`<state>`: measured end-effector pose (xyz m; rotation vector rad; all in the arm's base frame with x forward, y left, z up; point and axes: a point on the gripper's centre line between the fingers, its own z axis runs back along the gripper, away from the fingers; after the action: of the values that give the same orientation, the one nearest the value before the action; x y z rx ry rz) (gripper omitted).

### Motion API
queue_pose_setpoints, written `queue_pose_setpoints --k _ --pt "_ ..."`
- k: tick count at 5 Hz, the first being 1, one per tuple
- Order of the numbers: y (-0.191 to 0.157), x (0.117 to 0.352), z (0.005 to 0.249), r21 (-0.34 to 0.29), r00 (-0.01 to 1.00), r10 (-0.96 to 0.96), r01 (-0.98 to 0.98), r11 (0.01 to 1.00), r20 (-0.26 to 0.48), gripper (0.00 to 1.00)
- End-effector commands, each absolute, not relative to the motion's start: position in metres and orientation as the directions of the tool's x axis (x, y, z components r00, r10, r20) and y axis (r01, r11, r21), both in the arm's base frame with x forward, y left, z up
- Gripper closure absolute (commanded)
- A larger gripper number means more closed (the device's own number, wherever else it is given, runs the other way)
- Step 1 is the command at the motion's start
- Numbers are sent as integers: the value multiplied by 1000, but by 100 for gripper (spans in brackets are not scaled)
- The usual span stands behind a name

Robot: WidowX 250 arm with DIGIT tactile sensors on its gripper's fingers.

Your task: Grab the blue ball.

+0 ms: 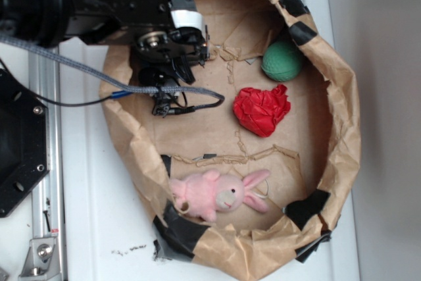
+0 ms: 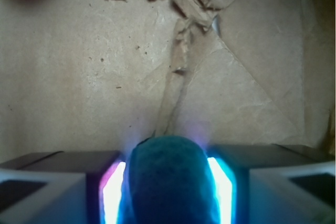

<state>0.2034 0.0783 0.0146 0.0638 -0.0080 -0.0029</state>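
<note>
Exterior view: the arm reaches into the upper left of a brown paper nest (image 1: 342,129) sitting on the white table (image 1: 99,215), and the blue ball is hidden beneath it. A green ball (image 1: 282,60), a red paper wad (image 1: 262,110) and a pink plush bunny (image 1: 217,195) lie apart from the arm. Wrist view: the blue ball (image 2: 170,182) sits squeezed between the fingers (image 2: 107,192), touching both pads, which are closed narrow on it above the creased paper floor.
</note>
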Motion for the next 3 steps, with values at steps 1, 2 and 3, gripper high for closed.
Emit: queue_pose_setpoints --k 1,2,3 --pt "51 220 98 53 986 128 -135 989 110 100" --pt "35 241 151 -24 964 172 -171 985 204 100" --pt "30 249 175 -40 950 232 -229 973 210 100"
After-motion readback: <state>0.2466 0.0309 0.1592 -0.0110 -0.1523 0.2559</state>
